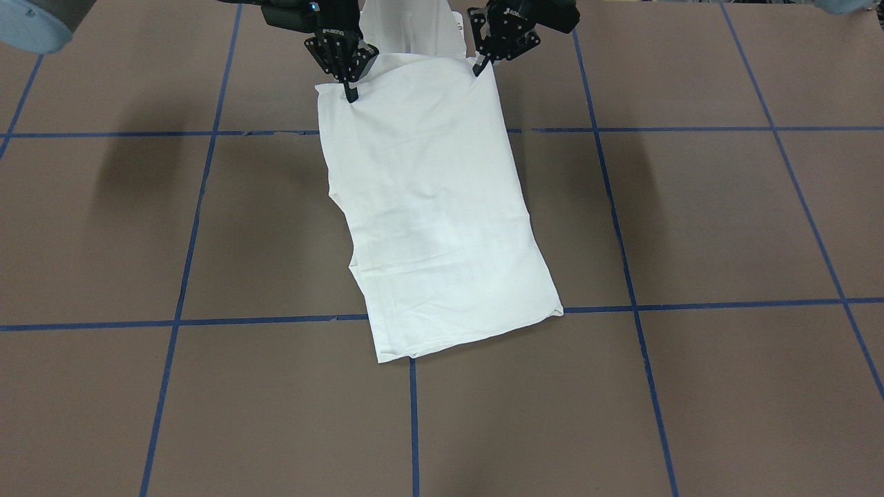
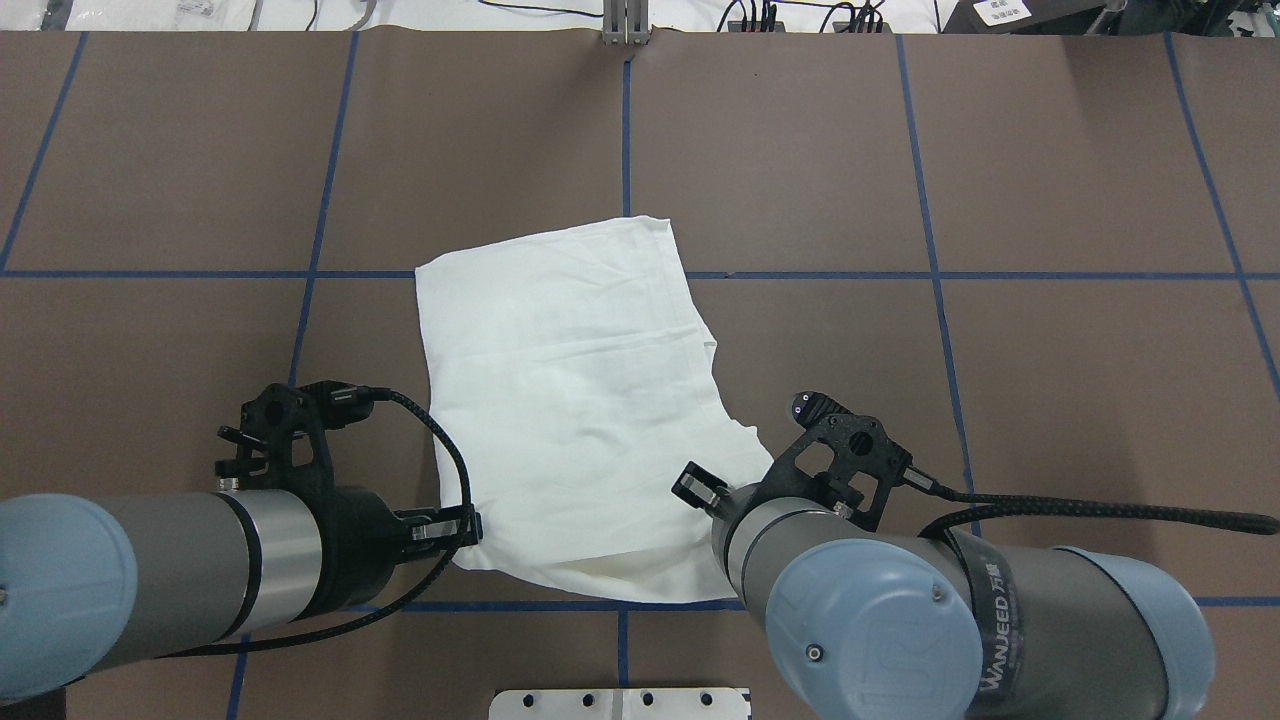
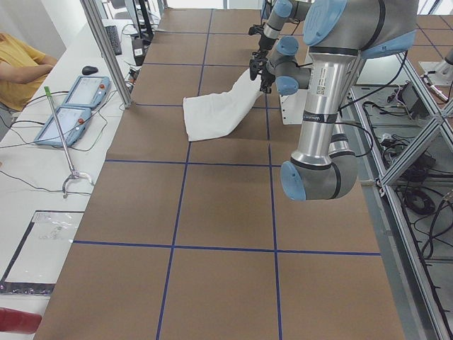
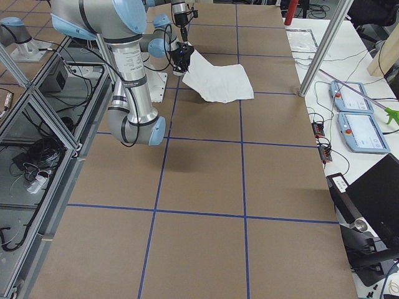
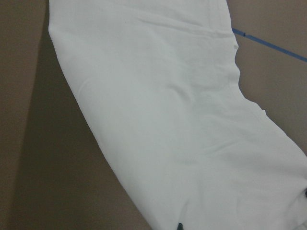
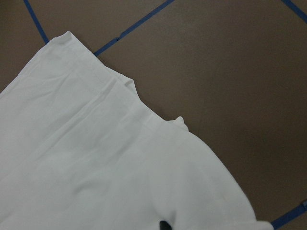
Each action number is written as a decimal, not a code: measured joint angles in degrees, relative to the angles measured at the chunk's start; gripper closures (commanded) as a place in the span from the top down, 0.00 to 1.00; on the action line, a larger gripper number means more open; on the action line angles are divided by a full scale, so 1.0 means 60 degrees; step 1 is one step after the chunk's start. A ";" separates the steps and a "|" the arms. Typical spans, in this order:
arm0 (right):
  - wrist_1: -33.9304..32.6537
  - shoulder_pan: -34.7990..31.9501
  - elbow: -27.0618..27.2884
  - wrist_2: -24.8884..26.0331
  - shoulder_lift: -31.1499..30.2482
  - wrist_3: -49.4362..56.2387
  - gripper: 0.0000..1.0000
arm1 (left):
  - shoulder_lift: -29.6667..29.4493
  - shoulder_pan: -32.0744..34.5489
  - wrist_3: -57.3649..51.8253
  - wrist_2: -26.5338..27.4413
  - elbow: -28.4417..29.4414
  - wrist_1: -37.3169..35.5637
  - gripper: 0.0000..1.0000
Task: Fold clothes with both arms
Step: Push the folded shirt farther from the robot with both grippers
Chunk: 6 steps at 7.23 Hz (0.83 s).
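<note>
The brown tabletop (image 1: 690, 221) spreads wide around my work. On its middle lies the white T-shirt (image 1: 435, 207), already narrowed into one long strip. Its long axis runs away from my base and slants a little toward my left side as it goes out. The far hem rests flat on the tabletop, well apart from me. The near end is raised off the surface and drapes down toward that flat part.

My left arm (image 2: 200, 575) and my right arm (image 2: 1000, 620) come in on either side of that near end. Each is about equally close to it, so neither has the advantage.

My left fingers (image 1: 478, 67) are pinched together on one near corner of the cloth. My right fingers (image 1: 351, 93) are pinched on the other corner, with the raised edge stretched between them.

I judge that the coming fold turns on this: the far hem lies straight ahead of both pairs of fingers, along the strip's length. To lay corner on corner, I would have to carry the held edge forward and slightly to my left.
</note>
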State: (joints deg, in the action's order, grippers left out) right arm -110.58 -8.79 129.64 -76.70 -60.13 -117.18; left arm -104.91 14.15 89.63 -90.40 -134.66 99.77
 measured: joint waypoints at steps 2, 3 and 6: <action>0.0253 -0.0301 -0.0339 0.0030 0.0131 0.0236 0.00 | -0.0279 0.0423 -0.0222 -0.0007 0.0336 -0.0205 0.00; 0.0629 -0.0660 -0.0842 0.0033 0.0426 0.0411 0.00 | -0.0539 0.0882 -0.0586 -0.0019 0.0660 -0.0235 0.00; 0.2328 -0.2118 -0.2860 -0.0024 0.1308 0.1267 0.00 | -0.1268 0.2571 -0.1709 -0.0047 0.2222 -0.0152 0.00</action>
State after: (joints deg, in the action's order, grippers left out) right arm -96.61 -21.49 112.48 -76.85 -52.29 -109.58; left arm -112.52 29.57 79.38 -90.68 -121.32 98.86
